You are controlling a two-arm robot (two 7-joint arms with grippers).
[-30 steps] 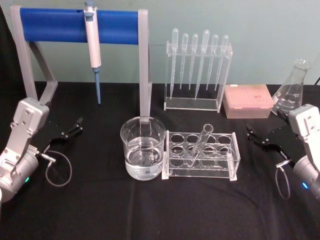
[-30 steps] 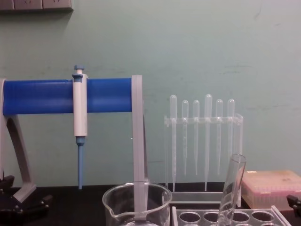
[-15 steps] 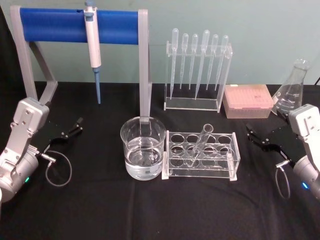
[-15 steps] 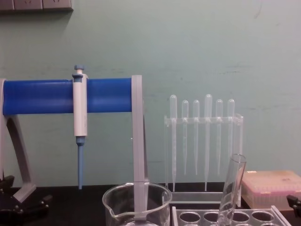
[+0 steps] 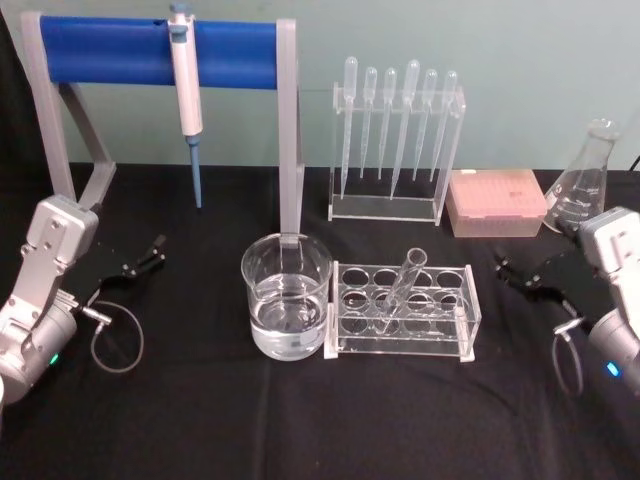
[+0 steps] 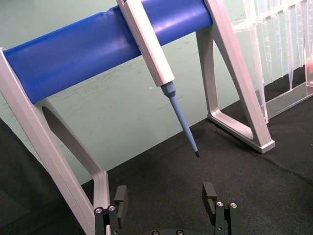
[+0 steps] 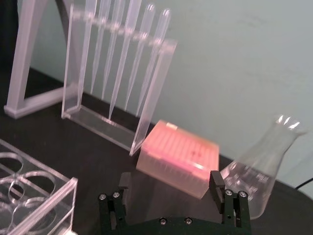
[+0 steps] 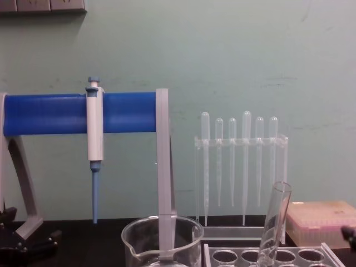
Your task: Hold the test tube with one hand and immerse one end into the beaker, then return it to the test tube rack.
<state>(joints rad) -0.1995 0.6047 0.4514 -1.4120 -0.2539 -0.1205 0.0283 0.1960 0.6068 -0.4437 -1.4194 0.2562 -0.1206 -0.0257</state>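
While both grippers sat empty at the table's sides, the test tube point(image 5: 402, 287) leaned in its rack point(image 5: 400, 346).

Tilted in a front hole of the clear rack, the glass tube pointed its mouth up and to the right, just right of the beaker point(image 5: 286, 296), which held clear liquid. At the left of the black table point(image 5: 300, 420), the left gripper point(image 6: 165, 196) had its fingers spread wide, holding nothing. At the right, near a flask point(image 5: 583, 180), the right gripper point(image 7: 169, 182) was equally spread and empty.

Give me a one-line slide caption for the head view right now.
Test tube tilted in the rack beside the beaker of clear liquid, open left gripper and right gripper off to either side.
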